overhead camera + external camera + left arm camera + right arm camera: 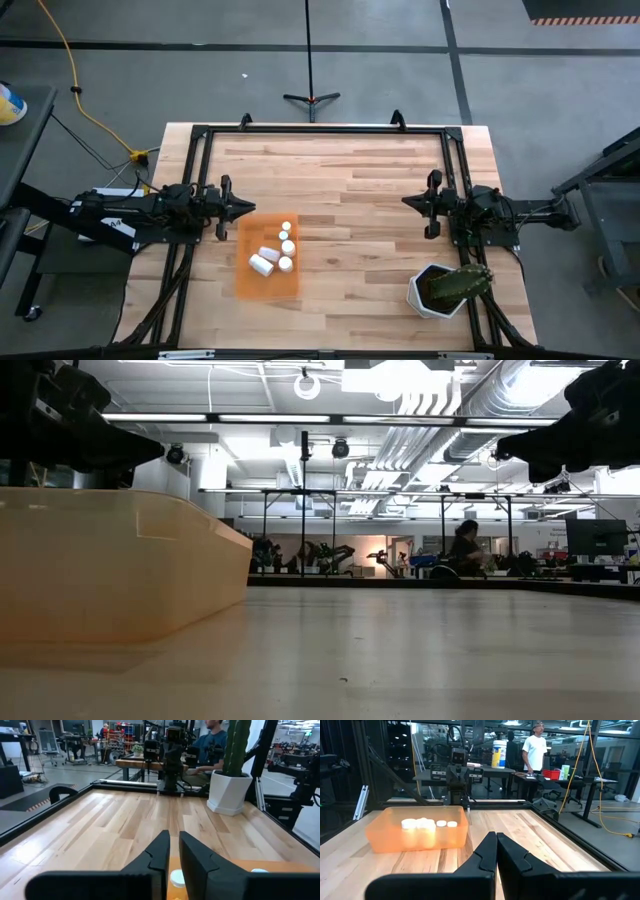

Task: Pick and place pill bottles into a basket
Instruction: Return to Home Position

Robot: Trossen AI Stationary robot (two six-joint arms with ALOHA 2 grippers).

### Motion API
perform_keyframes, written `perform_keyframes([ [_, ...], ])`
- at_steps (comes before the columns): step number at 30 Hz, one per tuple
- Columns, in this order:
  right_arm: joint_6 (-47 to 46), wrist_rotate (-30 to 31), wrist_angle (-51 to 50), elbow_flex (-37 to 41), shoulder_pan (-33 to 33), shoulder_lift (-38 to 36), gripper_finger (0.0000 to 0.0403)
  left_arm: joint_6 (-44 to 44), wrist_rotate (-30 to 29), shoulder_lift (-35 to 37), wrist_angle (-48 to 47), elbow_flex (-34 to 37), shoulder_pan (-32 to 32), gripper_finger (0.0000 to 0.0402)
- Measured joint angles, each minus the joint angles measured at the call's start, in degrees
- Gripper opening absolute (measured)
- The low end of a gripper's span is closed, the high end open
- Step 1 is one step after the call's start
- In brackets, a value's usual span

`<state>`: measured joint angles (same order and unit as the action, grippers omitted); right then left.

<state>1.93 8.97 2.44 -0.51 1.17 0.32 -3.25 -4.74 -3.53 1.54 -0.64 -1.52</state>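
The orange tray (245,283) lies on the wooden table, left of centre, toward the near edge. Several small white pill bottles (286,246) are inside it; most stand upright and two lie on their sides. The right wrist view shows the tray (385,837) and the bottles (425,824) too. My left gripper (250,208) hovers just past the tray's far left corner, open and empty. A bottle cap (177,878) shows below its fingers. My right gripper (405,202) is shut and empty, right of centre, well away from the tray.
A white pot with a green plant (440,290) stands at the table's near right corner and also shows in the left wrist view (229,790). A black frame (320,128) runs round the table's edges. Bare wood lies between the two grippers. People stand in the room behind.
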Motion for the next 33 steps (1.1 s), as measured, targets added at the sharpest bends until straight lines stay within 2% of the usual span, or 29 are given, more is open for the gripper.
perform_keyframes([
  [33, 0.0, 0.0, 0.0, 0.0, 0.0, 0.0, 0.0, 0.0, 0.0, 0.0, 0.0, 0.0, 0.0, 0.0074],
])
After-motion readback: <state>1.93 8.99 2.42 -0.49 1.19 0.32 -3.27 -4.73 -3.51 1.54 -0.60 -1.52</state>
